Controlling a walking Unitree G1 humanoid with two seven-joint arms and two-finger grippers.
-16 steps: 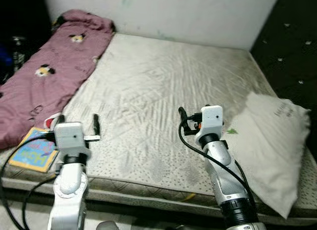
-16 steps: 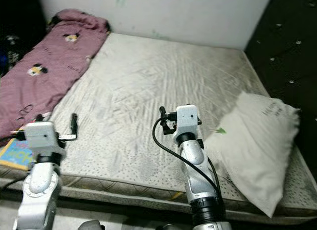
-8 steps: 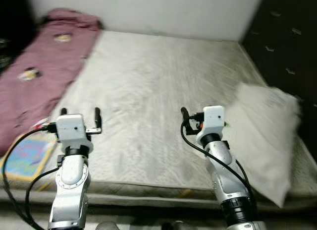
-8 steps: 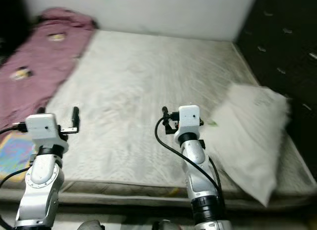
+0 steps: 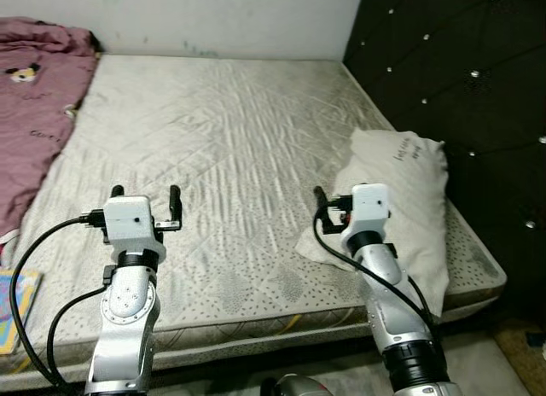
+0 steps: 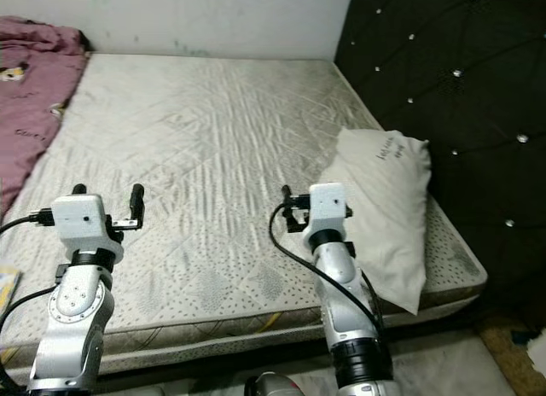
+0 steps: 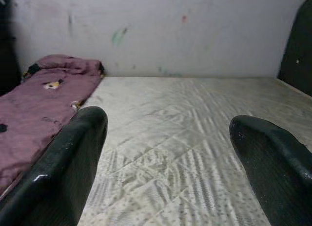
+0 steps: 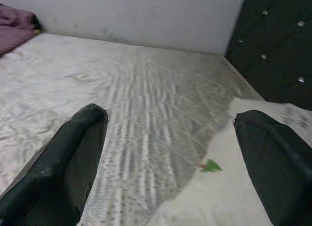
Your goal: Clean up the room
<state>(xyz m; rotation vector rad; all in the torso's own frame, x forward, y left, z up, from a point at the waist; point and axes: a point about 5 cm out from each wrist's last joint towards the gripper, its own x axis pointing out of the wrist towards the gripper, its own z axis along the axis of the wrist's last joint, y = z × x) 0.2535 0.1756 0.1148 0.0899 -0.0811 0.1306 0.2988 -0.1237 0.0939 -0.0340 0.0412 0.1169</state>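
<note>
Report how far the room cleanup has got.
Nothing looks tidied yet. The left gripper and the right gripper hang open over the mattress, holding nothing. Left to do: the white pillow lies askew along the mattress edge by the black headboard, the pink blanket is bunched on the robot's left side, and a colourful book lies at the near left corner.

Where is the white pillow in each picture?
Left eye view: the pillow lies at the mattress's right edge, beside the black headboard, just past the right pincer.
Right eye view: the same spot, right of centre.
Left wrist view: not in it.
Right wrist view: its corner with a small green mark lies near one finger.
Shared landmark: the quilted mattress.
</note>
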